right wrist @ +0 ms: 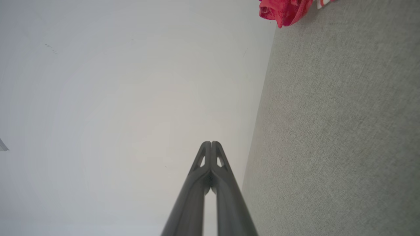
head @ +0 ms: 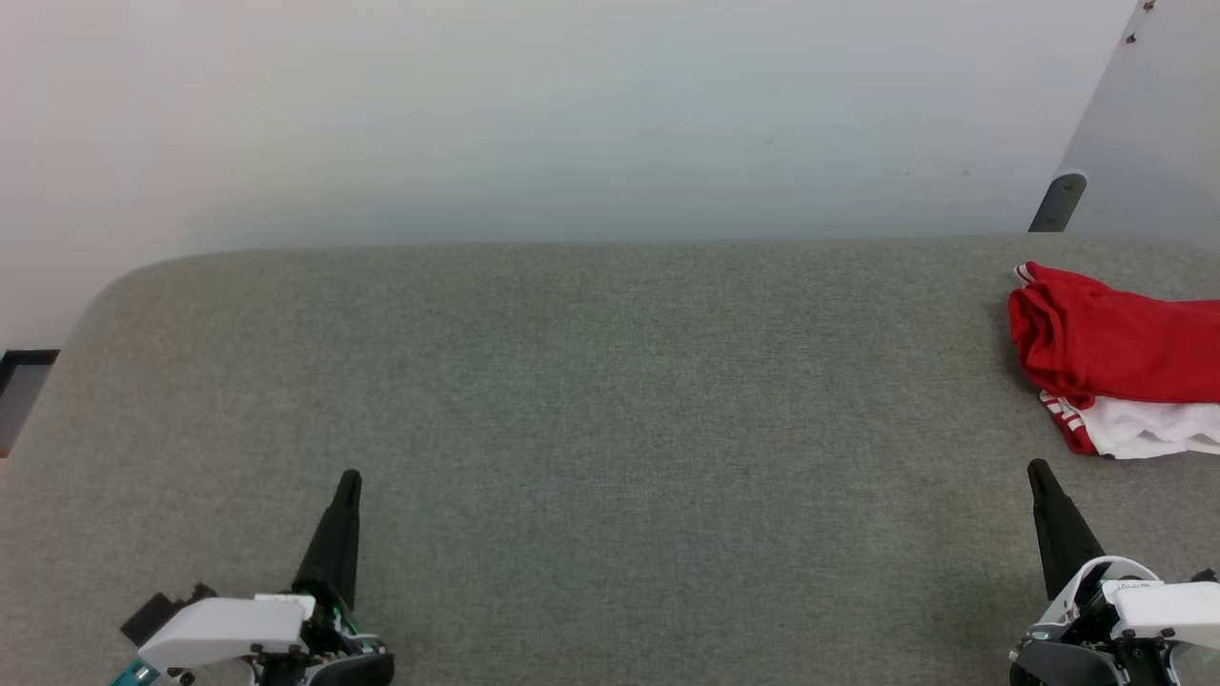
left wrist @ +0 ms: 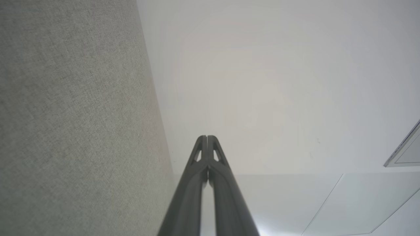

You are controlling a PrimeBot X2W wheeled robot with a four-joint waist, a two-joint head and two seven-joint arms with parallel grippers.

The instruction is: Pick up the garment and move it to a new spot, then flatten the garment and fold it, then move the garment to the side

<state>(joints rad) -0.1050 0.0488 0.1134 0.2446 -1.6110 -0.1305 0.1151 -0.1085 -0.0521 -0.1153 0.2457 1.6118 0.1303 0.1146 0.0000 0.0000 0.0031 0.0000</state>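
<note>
Garment (head: pixel 1115 357) lies bunched on the grey bench (head: pixel 610 400), just ahead of the right end effector (head: pixel 1037 469) and a little to its right. It is near the fingertips but not touching them. Its white striped hem panel sits nearer that end effector, with the red folds beyond. It is well apart from the left end effector (head: pixel 349 474), far off to that one's right. Both end effectors are clenched, fingers pressed together, grasping nothing.
</note>
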